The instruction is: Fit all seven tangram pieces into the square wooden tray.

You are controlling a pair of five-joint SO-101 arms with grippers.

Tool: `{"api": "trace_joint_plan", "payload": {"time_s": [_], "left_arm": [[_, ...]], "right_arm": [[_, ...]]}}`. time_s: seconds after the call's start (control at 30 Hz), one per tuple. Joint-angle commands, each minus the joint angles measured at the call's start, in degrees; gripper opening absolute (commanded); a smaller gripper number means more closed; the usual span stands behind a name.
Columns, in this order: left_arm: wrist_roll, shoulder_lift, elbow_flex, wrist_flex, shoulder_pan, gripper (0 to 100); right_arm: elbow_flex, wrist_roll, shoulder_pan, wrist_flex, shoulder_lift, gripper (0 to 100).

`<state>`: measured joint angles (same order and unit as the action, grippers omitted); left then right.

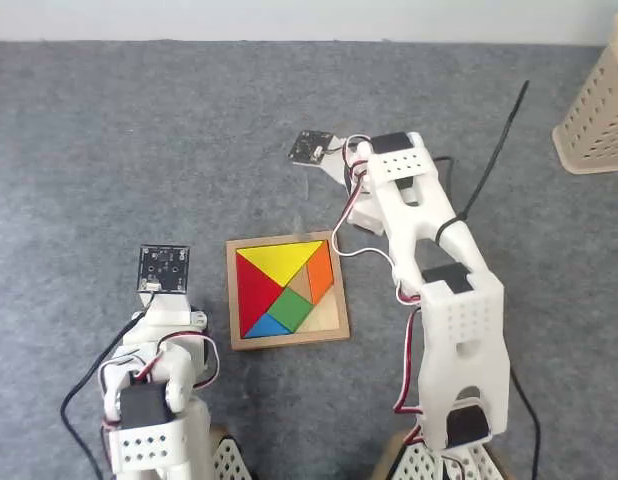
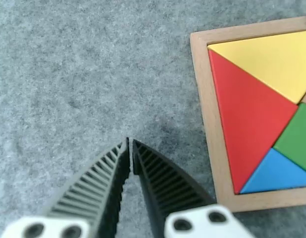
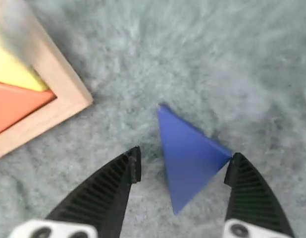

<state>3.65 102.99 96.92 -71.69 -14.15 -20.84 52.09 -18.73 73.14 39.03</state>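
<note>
The square wooden tray (image 1: 232, 300) lies mid-table on grey felt. It holds a yellow triangle (image 1: 282, 262), a red triangle (image 1: 254, 290), an orange piece (image 1: 321, 272), a green square (image 1: 289, 310) and a small blue triangle (image 1: 261, 325). Its corner toward the right arm shows bare wood (image 1: 329, 315). A dark blue triangle (image 3: 190, 151) lies flat on the felt just off a tray corner (image 3: 69, 96), and my right gripper (image 3: 185, 161) stands open astride it. My left gripper (image 2: 129, 145) is shut and holds nothing, over felt beside the tray's red-triangle side (image 2: 205, 114).
A beige perforated basket (image 1: 599, 110) stands at the far right edge. A black cable (image 1: 499, 150) trails from the right arm (image 1: 429, 240) across the felt. The left arm's base (image 1: 154, 420) sits at the near left.
</note>
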Motion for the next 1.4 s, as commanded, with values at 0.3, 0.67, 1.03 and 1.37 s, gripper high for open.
{"api": "trace_joint_plan", "payload": {"time_s": [0.3, 0.67, 1.03, 1.37], "left_arm": [[0.4, 0.7, -0.3, -0.3, -0.2, 1], [0.4, 0.7, -0.3, -0.3, -0.2, 1], [0.4, 0.7, -0.3, -0.3, -0.2, 1], [0.4, 0.7, -0.3, -0.3, -0.2, 1]], "right_arm": [[-3.2, -10.4, 1.4, 2.2, -0.7, 7.4], [-15.4, -41.4, 2.4, 16.0, -0.7, 6.9], [-16.5, -43.0, -0.1, 19.4, -0.1, 9.9], [-14.9, -32.0, -1.5, 22.4, 0.0, 27.5]]}}
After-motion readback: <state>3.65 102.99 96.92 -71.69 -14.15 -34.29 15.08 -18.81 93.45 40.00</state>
